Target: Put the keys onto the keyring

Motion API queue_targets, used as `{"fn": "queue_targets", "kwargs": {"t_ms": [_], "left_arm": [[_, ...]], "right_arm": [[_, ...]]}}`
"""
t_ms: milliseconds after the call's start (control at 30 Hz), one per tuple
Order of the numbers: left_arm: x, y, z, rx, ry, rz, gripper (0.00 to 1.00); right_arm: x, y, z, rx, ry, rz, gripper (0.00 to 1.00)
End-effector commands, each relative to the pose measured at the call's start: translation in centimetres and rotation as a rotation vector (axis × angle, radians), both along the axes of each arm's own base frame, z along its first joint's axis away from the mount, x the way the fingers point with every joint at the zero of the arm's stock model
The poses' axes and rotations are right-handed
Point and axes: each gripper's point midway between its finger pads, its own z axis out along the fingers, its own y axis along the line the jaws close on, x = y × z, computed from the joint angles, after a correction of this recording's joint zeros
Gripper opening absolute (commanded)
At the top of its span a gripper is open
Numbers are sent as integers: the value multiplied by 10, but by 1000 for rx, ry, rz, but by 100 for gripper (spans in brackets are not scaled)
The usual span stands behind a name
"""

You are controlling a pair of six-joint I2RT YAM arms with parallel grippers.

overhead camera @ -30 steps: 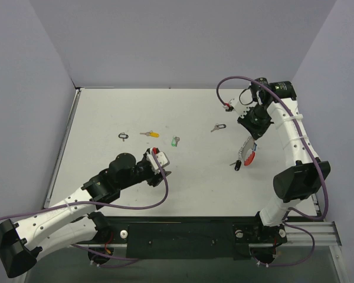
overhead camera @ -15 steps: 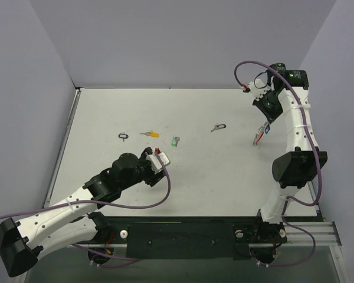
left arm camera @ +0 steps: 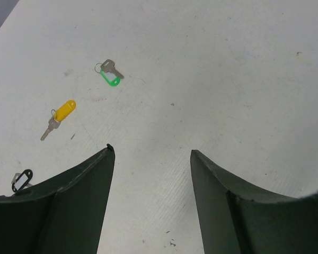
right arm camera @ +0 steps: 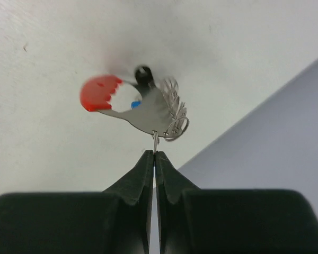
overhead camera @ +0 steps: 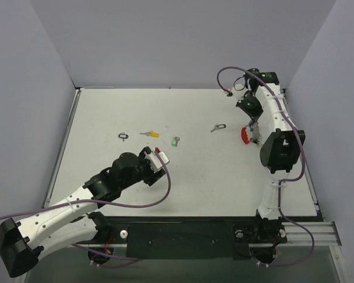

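Observation:
My right gripper is shut on a thin wire loop of the keyring. The keyring is a silver plate with a beaded chain and a red tag; a blue bit and a black piece show against it. It hangs over the table's back right, keyring just below the right gripper. On the table lie a yellow-tagged key, a green-tagged key and a dark-tagged key. My left gripper is open over bare table, short of the yellow key and the green key.
A small black loop tag lies left of the yellow key, and shows as the black tag by my left finger. The grey side wall stands close behind the keyring. Purple cables trail from both arms.
The right arm has swung the keyring from the table's right middle down toward the back right corner. The left gripper has opened a little wider and barely moved.

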Motion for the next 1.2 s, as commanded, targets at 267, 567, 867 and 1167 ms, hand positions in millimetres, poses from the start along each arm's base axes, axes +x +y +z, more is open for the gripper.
{"fn": "queue_targets", "kwargs": {"t_ms": [267,567,867,1167], "left_arm": [[7,4,13,-17,-34,23,69],[9,5,13,-19,-33,30,69],[21,13,41,-201,2,141,77],[85,73,115,-861,194,397,92]], "right_arm": [[25,41,-35,-94,19,46,0],[15,45,-62,-107,99,54,11],[-24,55,11,132,-55,2,27],[-119,58,107,672,-449,-135,59]]}}
